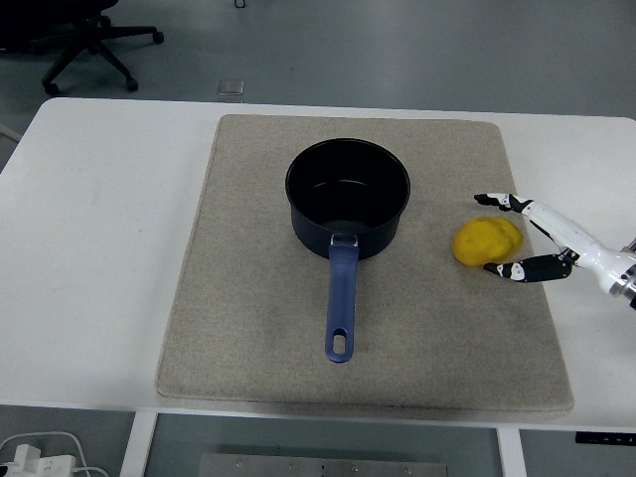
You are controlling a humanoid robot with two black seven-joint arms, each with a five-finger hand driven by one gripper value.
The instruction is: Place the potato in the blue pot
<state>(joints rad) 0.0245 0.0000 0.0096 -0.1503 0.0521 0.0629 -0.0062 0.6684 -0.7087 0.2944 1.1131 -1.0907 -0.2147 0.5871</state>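
Note:
A yellow potato (pixel 486 240) lies on the beige mat (pixel 248 298), to the right of the blue pot (pixel 348 196). The pot stands upright and looks empty, with its blue handle (pixel 341 308) pointing toward the near edge. My right hand (pixel 505 237) comes in from the right edge, fingers spread open around the potato's right side: one fingertip (pixel 486 199) is above it and one (pixel 496 269) below it. The hand holds nothing. My left arm is out of view.
The mat lies on a white table (pixel 99 248). An office chair (pixel 84 40) stands on the floor beyond the table's far left corner. Cables and a plug (pixel 40 457) lie below the near left edge.

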